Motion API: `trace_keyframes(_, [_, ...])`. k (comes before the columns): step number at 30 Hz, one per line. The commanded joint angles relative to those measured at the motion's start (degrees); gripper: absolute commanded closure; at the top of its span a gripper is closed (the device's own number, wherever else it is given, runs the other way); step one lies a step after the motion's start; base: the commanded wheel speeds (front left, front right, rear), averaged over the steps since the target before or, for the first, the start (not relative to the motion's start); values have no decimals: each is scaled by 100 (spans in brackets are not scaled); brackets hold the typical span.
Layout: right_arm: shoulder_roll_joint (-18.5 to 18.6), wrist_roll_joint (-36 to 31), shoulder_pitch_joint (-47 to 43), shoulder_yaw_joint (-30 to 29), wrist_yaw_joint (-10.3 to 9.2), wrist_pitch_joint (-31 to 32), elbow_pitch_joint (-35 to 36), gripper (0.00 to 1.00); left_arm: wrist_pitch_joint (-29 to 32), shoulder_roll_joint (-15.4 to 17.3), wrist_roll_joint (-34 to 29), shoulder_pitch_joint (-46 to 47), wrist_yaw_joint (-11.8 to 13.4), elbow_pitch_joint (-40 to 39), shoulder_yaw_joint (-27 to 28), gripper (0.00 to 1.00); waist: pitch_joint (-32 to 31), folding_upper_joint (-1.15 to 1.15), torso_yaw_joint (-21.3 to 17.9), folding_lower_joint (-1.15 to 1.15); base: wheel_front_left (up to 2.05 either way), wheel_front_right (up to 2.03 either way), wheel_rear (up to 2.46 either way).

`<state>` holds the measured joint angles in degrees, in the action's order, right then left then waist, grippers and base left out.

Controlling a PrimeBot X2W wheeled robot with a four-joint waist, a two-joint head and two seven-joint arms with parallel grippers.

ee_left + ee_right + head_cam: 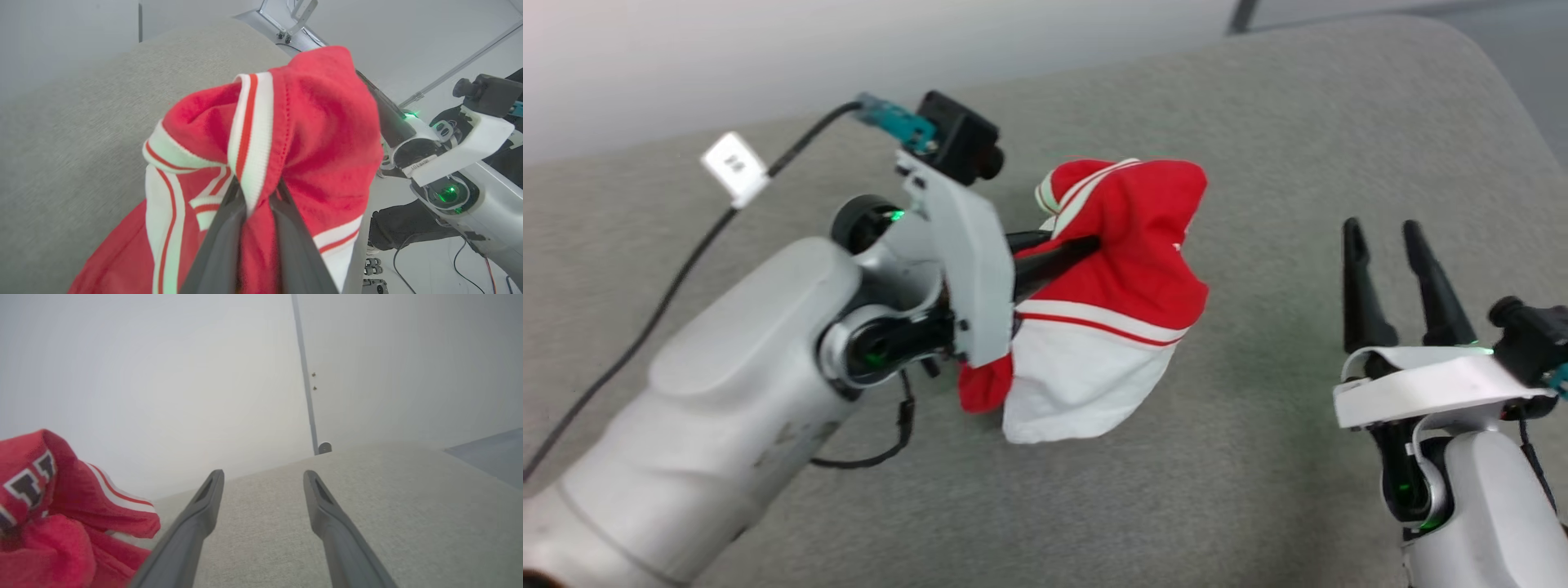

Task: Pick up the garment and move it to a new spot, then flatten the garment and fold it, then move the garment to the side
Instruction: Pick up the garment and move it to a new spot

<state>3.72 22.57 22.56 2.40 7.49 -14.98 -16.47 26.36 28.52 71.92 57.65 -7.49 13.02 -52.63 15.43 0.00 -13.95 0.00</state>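
Observation:
The garment (1127, 269) is a red jersey with white sleeves and striped trim, bunched up and hanging above the grey cushioned surface (1258, 122). My left gripper (1086, 245) is shut on a red fold of it near the striped collar; the left wrist view shows the cloth (286, 134) pinched between both dark fingers (220, 245). A white sleeve (1078, 376) hangs lowest. My right gripper (1384, 229) stands open to the right of the garment, apart from it, with nothing between its fingers (196, 518). The right wrist view catches the garment (53, 522) at lower left with black lettering.
The grey cushioned surface (388, 506) stretches wide to the right and front of the garment. A pale wall (163, 375) rises behind it. A black cable with a white tag (734, 167) trails from my left wrist camera.

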Motion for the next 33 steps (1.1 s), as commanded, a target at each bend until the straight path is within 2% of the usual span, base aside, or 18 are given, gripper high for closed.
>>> trace_keyframes(1, [-33,13,-65,-99,0,-27,60,0,-39,-122,4,108,4,204,-73,100,350,0,-405,0,0,0,0])
trace_keyframes(4, [-65,93,-91,-158,0,-27,117,0,-80,-298,79,204,4,715,-211,100,481,0,-585,0,0,0,0])
trace_keyframes(8, [-80,323,-58,-28,0,-27,158,0,-259,-374,95,342,4,1350,-355,100,642,0,-849,0,0,0,0])
trace_keyframes(14, [-83,635,-13,149,0,-27,186,0,-252,-299,-3,481,5,2137,-819,100,789,0,-1109,0,0,0,0])
trace_keyframes(22, [-83,730,100,199,0,-27,224,0,279,-275,107,440,17,2649,-1466,100,883,0,-1250,0,0,0,0])
trace_keyframes(27, [-83,732,123,217,0,-27,243,0,289,-240,89,417,33,2721,-1825,100,909,0,-1264,0,0,0,0])
trace_keyframes(28, [-83,713,119,225,0,-27,248,0,257,-250,110,428,37,2712,-1863,95,905,0,-1246,0,0,0,0])
trace_keyframes(29, [-84,687,113,244,0,-27,246,0,225,-255,122,449,37,2657,-1898,77,896,0,-1223,0,0,0,0])
trace_keyframes(30, [-84,663,109,269,0,-27,235,0,169,-256,172,462,37,2623,-1910,50,882,0,-1191,0,0,0,0])
trace_keyframes(31, [-83,624,108,293,0,-27,218,0,131,-262,206,482,36,2576,-1915,16,864,0,-1153,0,0,0,0])
trace_keyframes(32, [-83,581,110,336,0,-27,202,0,88,-260,234,511,29,2509,-1926,4,842,0,-1111,0,0,0,0])
trace_keyframes(33, [-84,557,114,384,0,-27,184,0,8,-252,264,545,22,2455,-1930,0,810,0,-1058,0,0,0,0])
